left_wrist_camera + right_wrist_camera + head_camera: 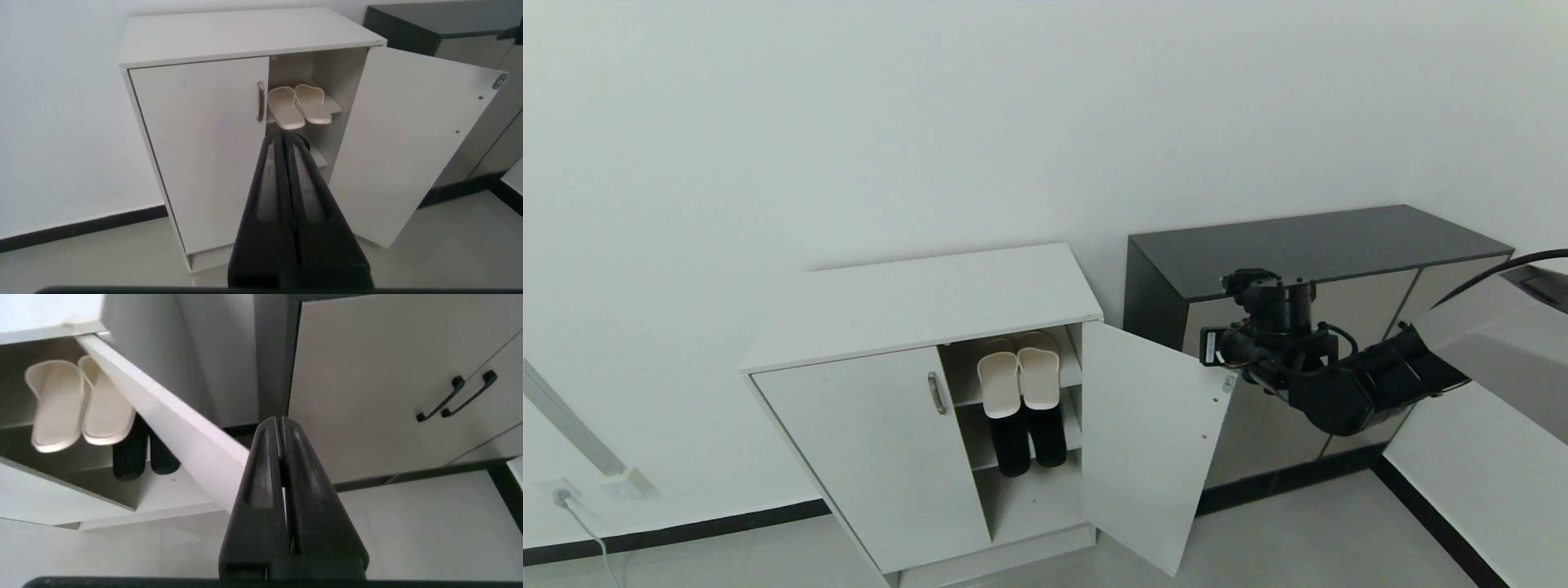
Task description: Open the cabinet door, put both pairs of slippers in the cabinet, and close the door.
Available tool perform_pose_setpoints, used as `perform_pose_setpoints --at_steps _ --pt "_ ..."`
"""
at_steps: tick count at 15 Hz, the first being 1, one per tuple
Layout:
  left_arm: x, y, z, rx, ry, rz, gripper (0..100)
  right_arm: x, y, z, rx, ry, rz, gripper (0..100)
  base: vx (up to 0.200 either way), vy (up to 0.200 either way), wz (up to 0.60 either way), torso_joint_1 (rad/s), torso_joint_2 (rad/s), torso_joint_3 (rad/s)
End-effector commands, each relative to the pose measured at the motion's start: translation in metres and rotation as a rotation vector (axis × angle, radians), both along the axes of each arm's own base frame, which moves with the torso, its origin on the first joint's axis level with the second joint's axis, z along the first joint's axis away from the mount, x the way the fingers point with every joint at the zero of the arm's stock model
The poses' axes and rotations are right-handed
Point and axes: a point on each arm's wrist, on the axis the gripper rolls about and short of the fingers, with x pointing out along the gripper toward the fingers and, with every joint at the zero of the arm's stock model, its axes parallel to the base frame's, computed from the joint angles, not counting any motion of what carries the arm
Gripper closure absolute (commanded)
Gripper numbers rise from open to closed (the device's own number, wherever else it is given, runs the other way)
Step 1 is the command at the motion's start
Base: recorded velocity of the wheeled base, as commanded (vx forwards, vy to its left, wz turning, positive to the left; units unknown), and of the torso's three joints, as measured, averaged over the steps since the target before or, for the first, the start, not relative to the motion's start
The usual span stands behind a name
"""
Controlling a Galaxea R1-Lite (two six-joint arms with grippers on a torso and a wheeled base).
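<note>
We see the white two-door cabinet point(915, 302) at the lower centre of the head view, against the pale wall. Its right-hand door point(1147, 441) is swung open toward the lower right of the frame. Its left-hand door point(866, 457), with a short metal handle point(937, 393), is closed.

Inside, the pair of white slippers point(1018, 380) lies side by side on the upper shelf. Their long axes run front to back, up and down in the frame. The rounded near ends jut slightly past the shelf edge, and the strap ends seem to point inward. They look smooth, pale and flat-soled. The pair of black slippers point(1029, 441) sits on the shelf directly below, aligned the same way, matte and dark.

The right tool point(1218, 365) hangs at the upper outer corner of the open door, right of centre. We cannot tell whether it touches the panel. In the right wrist view its fingers are pressed together, holding nothing. The left tool point(283, 140) is likewise pinched narrow and empty, and points at the cabinet opening.

A dark grey sideboard point(1307, 241) stands at centre right.
</note>
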Motion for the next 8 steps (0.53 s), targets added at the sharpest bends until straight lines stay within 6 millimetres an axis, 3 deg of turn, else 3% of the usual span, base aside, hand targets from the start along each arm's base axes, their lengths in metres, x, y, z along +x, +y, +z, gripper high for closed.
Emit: perform_pose_setpoints --at_steps 1,8 --pt "0.0 0.0 0.0 0.0 0.0 0.0 100 0.013 -0.005 -0.016 -0.007 0.02 -0.019 100 0.0 0.0 0.0 0.0 0.0 0.0" --pt "0.0 0.0 0.0 -0.002 0.0 0.0 100 0.028 -0.009 -0.036 -0.016 0.044 -0.039 100 0.0 0.0 0.0 0.0 0.0 0.0"
